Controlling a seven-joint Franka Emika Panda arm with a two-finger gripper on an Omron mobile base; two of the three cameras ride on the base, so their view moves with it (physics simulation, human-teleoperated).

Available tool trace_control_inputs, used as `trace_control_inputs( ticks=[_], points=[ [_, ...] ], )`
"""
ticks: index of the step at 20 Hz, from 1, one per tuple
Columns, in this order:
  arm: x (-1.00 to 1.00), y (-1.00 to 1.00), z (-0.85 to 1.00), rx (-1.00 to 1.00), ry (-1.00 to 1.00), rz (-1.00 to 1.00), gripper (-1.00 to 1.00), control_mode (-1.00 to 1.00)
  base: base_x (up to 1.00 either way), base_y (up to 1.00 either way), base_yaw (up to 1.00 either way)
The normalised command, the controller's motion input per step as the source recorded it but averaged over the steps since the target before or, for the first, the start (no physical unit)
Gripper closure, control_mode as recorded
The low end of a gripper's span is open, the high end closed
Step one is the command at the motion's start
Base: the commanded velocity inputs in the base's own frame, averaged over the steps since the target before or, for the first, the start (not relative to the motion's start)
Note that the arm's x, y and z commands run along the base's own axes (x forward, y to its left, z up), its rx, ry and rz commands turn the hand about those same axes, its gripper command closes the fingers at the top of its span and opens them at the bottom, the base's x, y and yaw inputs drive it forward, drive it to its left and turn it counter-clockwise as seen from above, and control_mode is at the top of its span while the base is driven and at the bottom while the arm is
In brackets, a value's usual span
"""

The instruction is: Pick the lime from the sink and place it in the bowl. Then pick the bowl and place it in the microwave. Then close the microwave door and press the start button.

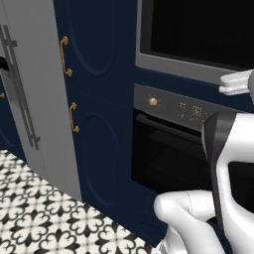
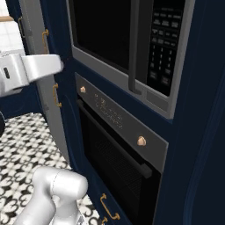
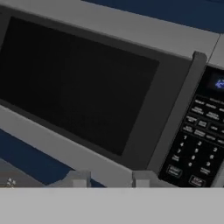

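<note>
Microwave door point(image 3: 83, 83) shut; start button next.
My gripper point(image 3: 109, 179) holds nothing, fingertips partly apart; I aim at the keypad's point(image 3: 197, 148) bottom corner, pressing squarely.

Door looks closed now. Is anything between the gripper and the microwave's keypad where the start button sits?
Nothing visible. In the hand view the gripper faces the closed microwave door, and the keypad lies off to its right past the vertical door handle, with open space before it.

One microwave point(image 2: 132, 48), one oven point(image 2: 118, 149), two oven knobs, several brass cabinet handles.
</note>
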Motion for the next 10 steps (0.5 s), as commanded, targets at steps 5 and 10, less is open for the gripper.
trace_control_inputs(
  ticks=[5, 10],
  points=[
    [-0.13, -0.06, -0.17, 0.01, -0.19, 0.0, 1.0, -1.0, 0.0, 0.0, 0.0],
    [0.0, -0.09, -0.01, 0.0, 0.01, 0.0, 1.0, -1.0, 0.0, 0.0, 0.0]
  ],
)
